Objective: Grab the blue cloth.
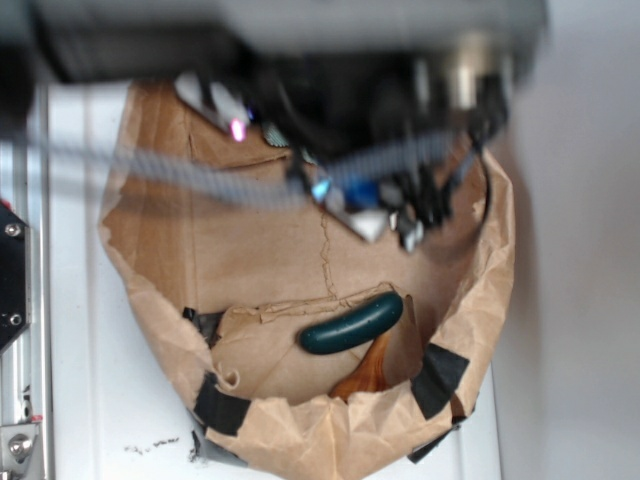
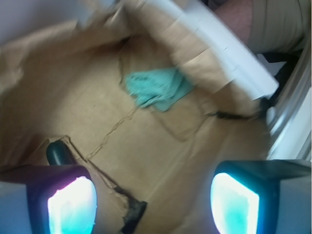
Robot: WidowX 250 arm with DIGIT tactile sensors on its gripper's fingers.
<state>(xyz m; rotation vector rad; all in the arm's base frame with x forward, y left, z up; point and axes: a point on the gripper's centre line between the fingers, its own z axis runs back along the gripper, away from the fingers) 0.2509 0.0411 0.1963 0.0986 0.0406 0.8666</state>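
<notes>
The blue cloth (image 2: 157, 89) is a small crumpled teal piece lying on the brown paper floor in the wrist view, well ahead of my fingers and a little above centre. My gripper (image 2: 153, 204) is open, its two lit fingertips (image 2: 72, 207) far apart with only bare paper between them. In the exterior view the blurred arm reaches in from the top and the gripper (image 1: 395, 228) hangs over the back right of the paper. There the arm covers most of the cloth, and only a teal sliver (image 1: 275, 134) shows beside it.
Raised brown paper walls (image 1: 300, 435) patched with black tape (image 1: 436, 378) ring the work area. A dark green cucumber-shaped thing (image 1: 352, 323) and a brown wooden piece (image 1: 366, 370) lie near the front. A white board (image 2: 229, 53) borders the far side.
</notes>
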